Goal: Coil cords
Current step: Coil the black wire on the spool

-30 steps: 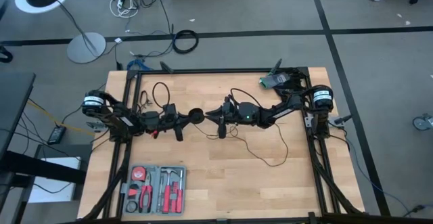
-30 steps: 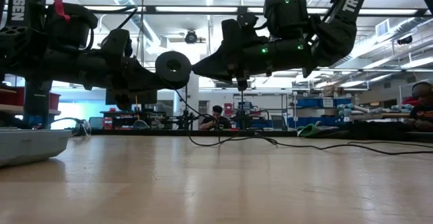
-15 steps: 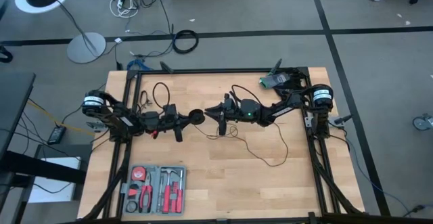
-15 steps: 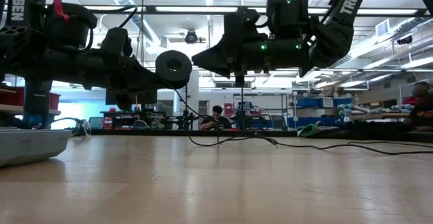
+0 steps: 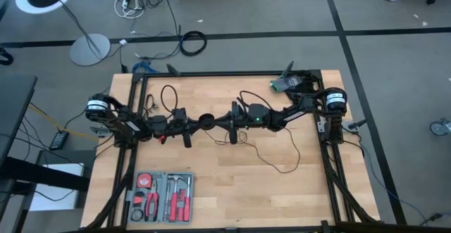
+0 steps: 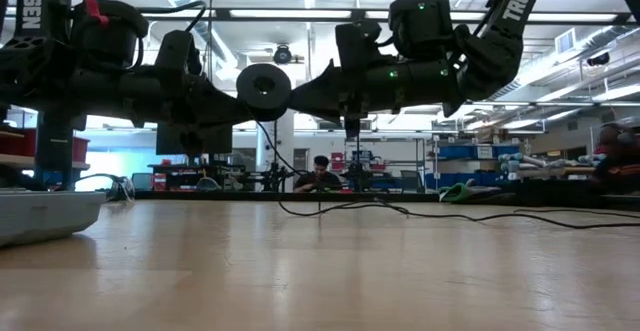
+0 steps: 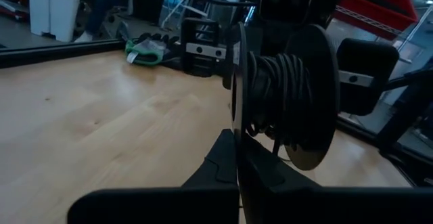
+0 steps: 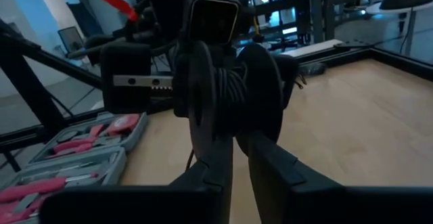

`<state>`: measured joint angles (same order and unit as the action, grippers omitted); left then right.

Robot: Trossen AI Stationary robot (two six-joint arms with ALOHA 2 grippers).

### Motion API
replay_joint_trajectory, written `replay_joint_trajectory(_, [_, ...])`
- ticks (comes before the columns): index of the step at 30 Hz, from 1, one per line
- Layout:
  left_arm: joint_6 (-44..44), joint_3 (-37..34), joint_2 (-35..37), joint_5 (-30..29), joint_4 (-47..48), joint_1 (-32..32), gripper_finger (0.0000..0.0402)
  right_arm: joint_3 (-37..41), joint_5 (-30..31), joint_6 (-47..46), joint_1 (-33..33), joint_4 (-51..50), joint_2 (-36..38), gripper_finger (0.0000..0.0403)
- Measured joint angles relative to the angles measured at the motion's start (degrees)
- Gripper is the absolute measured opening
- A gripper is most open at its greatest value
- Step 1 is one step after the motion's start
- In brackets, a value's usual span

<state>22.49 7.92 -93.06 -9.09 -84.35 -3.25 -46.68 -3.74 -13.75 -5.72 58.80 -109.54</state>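
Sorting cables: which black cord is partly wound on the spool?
The thin black wire trailing across the table, wound on the spool between both grippers; the thick ring-coiled cable lies on the floor.

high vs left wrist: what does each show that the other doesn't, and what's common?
High only: the pink tool kit, slack black wire trailing over the table, and both arms meeting mid-table. Left wrist only: wire turns wound between the spool discs, left gripper shut on one disc. Both: the spool, right gripper beside it.
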Motion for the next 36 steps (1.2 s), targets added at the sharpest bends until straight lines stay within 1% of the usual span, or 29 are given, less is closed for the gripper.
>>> replay_joint_trajectory(4, [-0.98, -0.02, 0.0, 0.05, 0.13, 0.0, 0.0, 0.02, 0.0, 0.28, -0.25, -0.07, 0.0, 0.004])
replay_joint_trajectory(9, [-1.13, -0.68, 0.0, 0.54, -0.33, -0.06, 0.0, 0.02, -0.01, -0.46, -2.18, -2.31, 0.0, 0.0031])
replay_joint_trajectory(12, [-1.7, -2.14, 0.0, 2.37, -2.35, 0.05, 0.0, 0.09, 0.1, -1.51, -3.39, -6.86, 0.75, 0.0022])
replay_joint_trajectory(14, [-2.65, -3.49, 0.0, 3.35, -4.14, 0.0, 0.0, 0.09, 0.32, -1.51, -3.87, -10.76, 2.31, 0.0016])
replay_joint_trajectory(17, [-2.88, -5.31, 0.0, 3.95, -5.01, 0.0, 0.0, 0.09, -0.25, -0.82, -4.0, -14.06, 4.62, 0.0007])
replay_joint_trajectory(22, [-2.99, -6.18, 0.0, 4.86, -5.07, 0.0, 0.0, 0.07, -0.56, 2.06, -2.37, -12.74, 6.79, 0.0002])
replay_joint_trajectory(25, [-4.35, -6.14, 0.0, 4.49, -4.27, -0.01, 0.0, 0.07, -0.62, 3.55, -0.98, -11.57, 6.14, 0.001])
replay_joint_trajectory(29, [-4.59, -4.93, 0.0, 2.69, 1.75, -0.11, 0.0, 0.12, -0.62, 3.51, 0.6, -11.82, 5.56, 0.0032])
replay_joint_trajectory(34, [-6.02, -2.33, 0.0, 2.84, 8.37, -0.11, 0.0, -0.23, -0.57, 5.12, 1.63, -9.89, 5.57, 0.0069])
replay_joint_trajectory(36, [-6.95, -1.54, 0.0, 2.93, 8.96, -0.11, 0.0, -0.56, -0.38, 6.38, 1.93, -11.96, 5.6, 0.0086])
